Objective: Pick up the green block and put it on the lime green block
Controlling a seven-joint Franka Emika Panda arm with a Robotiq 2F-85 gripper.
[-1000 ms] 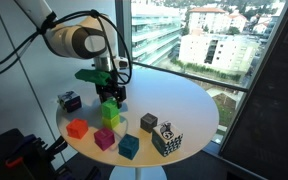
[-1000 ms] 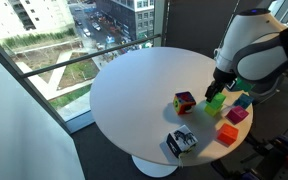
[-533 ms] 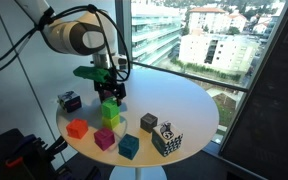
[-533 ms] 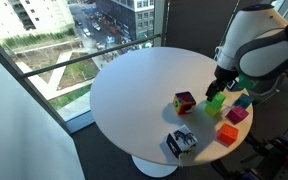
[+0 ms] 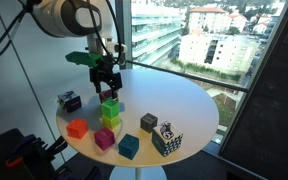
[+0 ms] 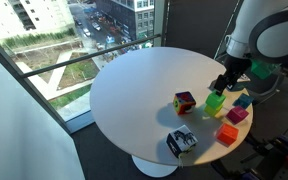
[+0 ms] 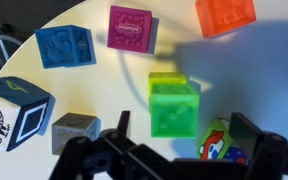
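Observation:
The green block [image 5: 110,105] sits on top of the lime green block [image 5: 111,120] on the round white table [image 5: 184,100]. The stack also shows in an exterior view, green block [image 6: 216,100]. In the wrist view the green block [image 7: 174,110] covers most of the lime green block [image 7: 167,79]. My gripper [image 5: 106,82] is open and empty, above the stack and apart from it. It also shows in an exterior view [image 6: 227,84] and in the wrist view [image 7: 182,122].
Around the stack are an orange block [image 5: 77,128], a magenta block [image 5: 104,139], a teal block [image 5: 129,147], a grey block [image 5: 148,122], a black-and-white patterned cube [image 5: 167,139] and a multicoloured cube [image 5: 69,101]. The table edge is close to them.
My gripper has risen straight up off the green block. The green block stays on the lime green block.

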